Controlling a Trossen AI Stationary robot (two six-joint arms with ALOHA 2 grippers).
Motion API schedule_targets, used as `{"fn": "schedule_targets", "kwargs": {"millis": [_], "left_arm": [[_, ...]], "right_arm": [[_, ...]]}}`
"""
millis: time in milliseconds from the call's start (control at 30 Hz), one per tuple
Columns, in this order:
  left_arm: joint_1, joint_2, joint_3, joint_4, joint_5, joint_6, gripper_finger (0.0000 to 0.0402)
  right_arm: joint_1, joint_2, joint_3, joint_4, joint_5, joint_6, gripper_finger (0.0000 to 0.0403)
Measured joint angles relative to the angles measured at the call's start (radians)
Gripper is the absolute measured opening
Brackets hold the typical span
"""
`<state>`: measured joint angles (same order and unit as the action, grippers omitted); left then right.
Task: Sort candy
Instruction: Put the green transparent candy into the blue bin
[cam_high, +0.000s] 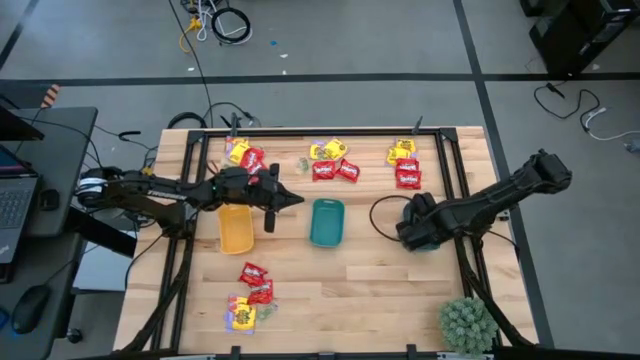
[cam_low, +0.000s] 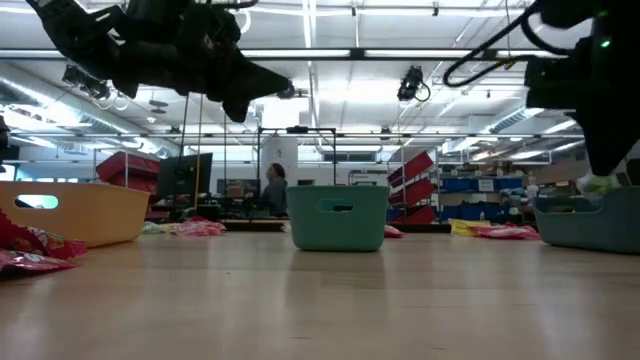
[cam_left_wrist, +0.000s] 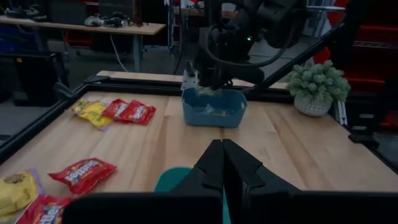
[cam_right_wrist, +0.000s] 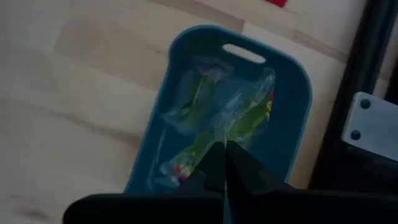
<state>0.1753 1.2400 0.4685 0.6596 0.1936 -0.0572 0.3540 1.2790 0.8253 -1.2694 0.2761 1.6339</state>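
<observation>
Green candy (cam_right_wrist: 245, 118) in blue tray (cam_right_wrist: 298, 106), clenched right gripper (cam_right_wrist: 224, 152) just above.

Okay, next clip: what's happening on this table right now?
A two-armed robot is sorting candy into trays. The right gripper is above the blue tray, shut on a clear-and-green candy packet, with similar packets already inside. The left gripper hovers shut and empty between the yellow tray and the teal tray. Red and yellow packets lie loose in several clusters on the table.
</observation>
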Motion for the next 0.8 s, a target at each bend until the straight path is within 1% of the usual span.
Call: {"fn": "schedule_targets", "kwargs": {"millis": [233,367,467,667,800], "left_arm": [[0.039,0.000,-0.016,0.000,0.068,-0.003,0.0000],[0.046,0.000,-0.016,0.000,0.083,-0.003,0.0000],[0.048,0.000,-0.016,0.000,0.083,-0.004,0.0000],[0.053,0.000,-0.016,-0.010,0.083,-0.007,0.0000],[0.065,0.000,-0.016,-0.066,0.082,-0.013,0.0000]], "right_arm": [[-0.086,0.065,0.000,0.032,-0.041,-0.096,0.0002],[-0.116,0.090,0.000,0.059,-0.043,-0.147,0.0018],[-0.129,0.097,0.000,0.083,-0.043,-0.187,0.0043],[-0.146,0.078,0.000,0.091,-0.065,-0.224,0.0114],[-0.147,0.060,0.053,0.044,-0.062,-0.259,0.0150]]}}
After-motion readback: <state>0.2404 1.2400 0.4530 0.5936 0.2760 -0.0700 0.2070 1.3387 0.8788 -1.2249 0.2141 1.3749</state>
